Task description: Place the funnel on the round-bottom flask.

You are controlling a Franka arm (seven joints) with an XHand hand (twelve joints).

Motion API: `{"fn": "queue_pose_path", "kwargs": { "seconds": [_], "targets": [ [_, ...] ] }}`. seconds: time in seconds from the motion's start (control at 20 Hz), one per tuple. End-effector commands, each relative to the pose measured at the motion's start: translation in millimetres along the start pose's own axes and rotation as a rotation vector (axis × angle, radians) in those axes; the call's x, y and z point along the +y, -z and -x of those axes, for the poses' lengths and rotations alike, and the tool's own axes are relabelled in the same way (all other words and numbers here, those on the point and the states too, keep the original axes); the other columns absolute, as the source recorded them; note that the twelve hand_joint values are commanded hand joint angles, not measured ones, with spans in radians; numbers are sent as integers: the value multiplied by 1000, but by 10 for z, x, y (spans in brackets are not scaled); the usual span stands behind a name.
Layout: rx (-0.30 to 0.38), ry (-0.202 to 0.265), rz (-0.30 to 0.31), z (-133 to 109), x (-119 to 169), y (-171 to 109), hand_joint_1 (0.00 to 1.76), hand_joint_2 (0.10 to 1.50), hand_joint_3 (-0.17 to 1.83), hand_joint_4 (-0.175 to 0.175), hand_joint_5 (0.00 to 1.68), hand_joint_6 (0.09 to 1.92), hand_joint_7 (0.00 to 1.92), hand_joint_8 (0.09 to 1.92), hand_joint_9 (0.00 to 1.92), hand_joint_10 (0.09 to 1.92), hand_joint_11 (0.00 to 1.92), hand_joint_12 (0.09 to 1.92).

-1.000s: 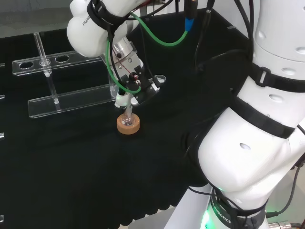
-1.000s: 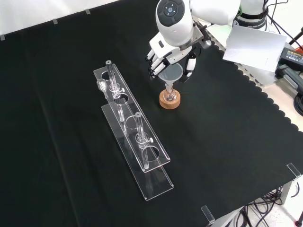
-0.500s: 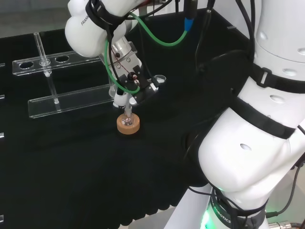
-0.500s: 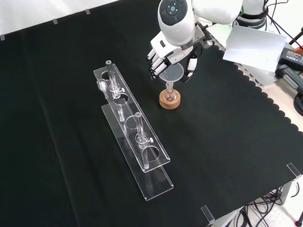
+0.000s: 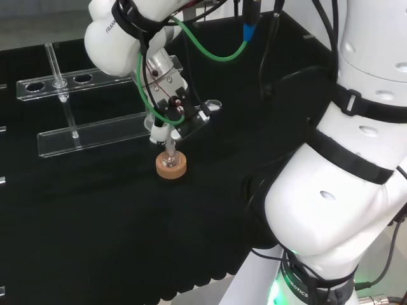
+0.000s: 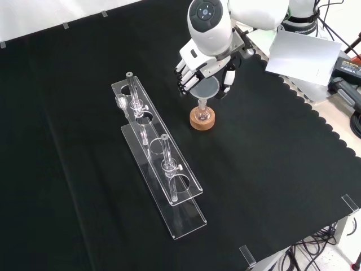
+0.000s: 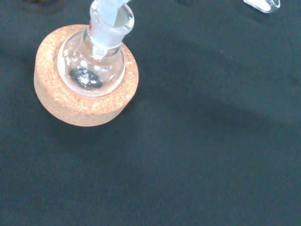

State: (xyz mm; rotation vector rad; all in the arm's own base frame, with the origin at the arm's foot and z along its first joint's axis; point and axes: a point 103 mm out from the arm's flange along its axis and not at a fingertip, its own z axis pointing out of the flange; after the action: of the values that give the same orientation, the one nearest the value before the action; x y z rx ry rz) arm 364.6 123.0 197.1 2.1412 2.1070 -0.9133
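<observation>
Here the robot hand [image 6: 204, 69], fingers curled round the funnel [image 6: 203, 88], should keep its stem plumb in the round-bottom flask [image 7: 94, 66] neck on the cork ring [image 7: 84, 103], then let go gently.

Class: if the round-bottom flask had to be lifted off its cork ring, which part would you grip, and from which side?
Probably the neck of the round-bottom flask, from the side: it stands upright above the cork ring, while the bulb sits sunk in the ring and the funnel occupies the mouth.
</observation>
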Motion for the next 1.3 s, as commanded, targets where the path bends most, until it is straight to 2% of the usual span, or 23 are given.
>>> {"fn": "queue_pose_path", "kwargs": {
  "seconds": [0.05,1.3],
  "targets": [
    [-4,5,-5,-65,0,11,723,794,521,-31,457,544,448,703,726,501,512,1266],
    [14,-3,-14,-35,22,-4,706,773,524,-49,400,394,349,721,623,574,462,1286]
  ]
}}
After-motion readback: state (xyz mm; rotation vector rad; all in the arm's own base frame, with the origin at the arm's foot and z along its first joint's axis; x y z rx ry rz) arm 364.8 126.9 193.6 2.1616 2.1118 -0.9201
